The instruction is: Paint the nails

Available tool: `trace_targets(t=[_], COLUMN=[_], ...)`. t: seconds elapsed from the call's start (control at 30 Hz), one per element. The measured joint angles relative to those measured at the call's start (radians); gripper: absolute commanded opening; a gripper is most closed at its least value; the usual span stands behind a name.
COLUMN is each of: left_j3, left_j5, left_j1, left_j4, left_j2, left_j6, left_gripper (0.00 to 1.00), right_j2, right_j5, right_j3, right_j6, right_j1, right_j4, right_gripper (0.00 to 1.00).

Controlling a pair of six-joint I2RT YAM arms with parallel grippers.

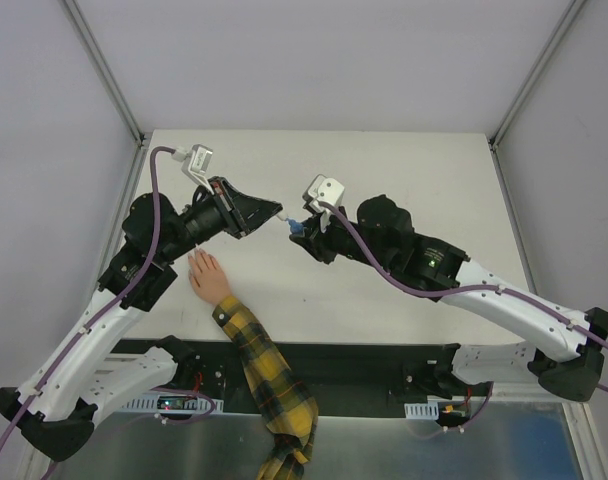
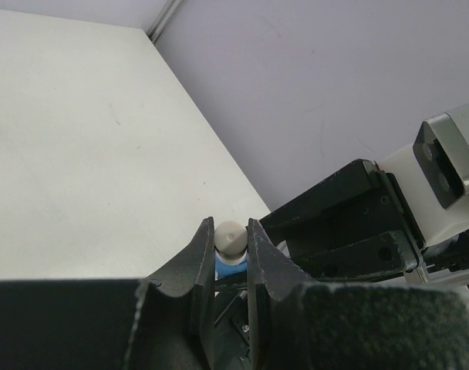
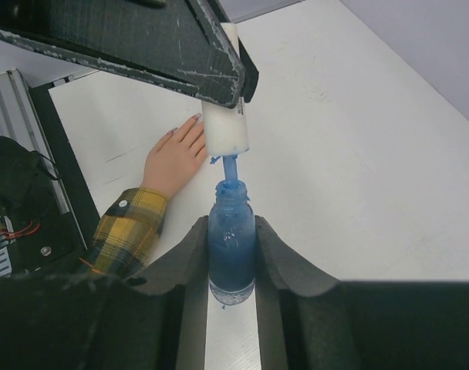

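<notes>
A small peach hand (image 1: 206, 276) with a yellow-and-black plaid sleeve (image 1: 269, 385) lies on the table, also in the right wrist view (image 3: 173, 158); its nails are too small to judge. My right gripper (image 3: 231, 231) is shut on a blue nail polish bottle (image 3: 231, 243), held above the table. My left gripper (image 2: 231, 235) is shut on the white cap (image 2: 229, 240) of the brush (image 3: 224, 127), whose blue stem dips into the bottle's neck. In the top view both grippers meet at the bottle (image 1: 296, 228), right of the hand.
The white table (image 1: 384, 180) is walled by grey panels with metal posts at the back corners. A black strip (image 1: 364, 355) with the arm bases runs along the near edge.
</notes>
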Motion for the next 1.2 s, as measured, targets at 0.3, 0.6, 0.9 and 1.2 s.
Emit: trace_targets(t=[0.3, 0.6, 0.9, 1.2], left_j3=[0.003, 0.015, 0.018, 0.024], left_j5=[0.006, 0.025, 0.025, 0.026], left_j1=[0.000, 0.000, 0.000, 0.000], left_j4=[-0.010, -0.023, -0.029, -0.032], left_j2=[-0.005, -0.004, -0.004, -0.005], left_j6=[0.000, 0.003, 0.011, 0.020], left_gripper=[0.00, 0.00, 0.00, 0.00], right_j2=[0.000, 0.010, 0.016, 0.016], right_j5=[-0.058, -0.088, -0.100, -0.112], right_j3=[0.000, 0.002, 0.002, 0.002], right_j6=[0.014, 0.023, 0.038, 0.043], right_j1=[-0.008, -0.017, -0.023, -0.027], right_j4=[0.000, 0.000, 0.001, 0.001], right_gripper=[0.01, 0.00, 0.00, 0.00])
